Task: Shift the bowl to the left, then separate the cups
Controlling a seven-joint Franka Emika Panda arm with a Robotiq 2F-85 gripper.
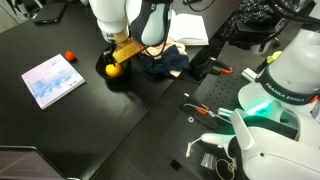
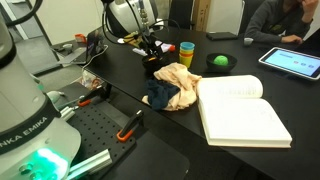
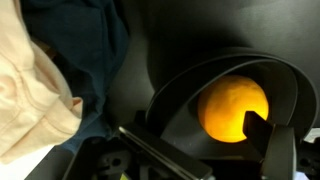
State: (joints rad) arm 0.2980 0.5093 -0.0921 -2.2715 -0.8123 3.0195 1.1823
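Bowl: the black bowl (image 3: 185, 85) fills the 4 o'clock part of the wrist view, directly beneath the gripper. An orange-yellow ball (image 3: 233, 108) sits inside it.
Gripper: the gripper (image 1: 120, 52) hangs just above the bowl with its jaws apart, clamping nothing. One jaw shows by the rim at 5 o'clock.
Cups: the cups (image 2: 186, 50) stand nested in one stack, near the bowl at its 3 o'clock in an exterior view.
Cloths: a beige cloth (image 3: 30, 90) and a blue cloth (image 3: 85, 45) lie beside the bowl, from 9 to 11 o'clock.
Handling: probably light, stiff and glossy, so slippery; the ball may roll.
Hold: pinch the rim wall, one jaw inside and one outside, clear of the ball.
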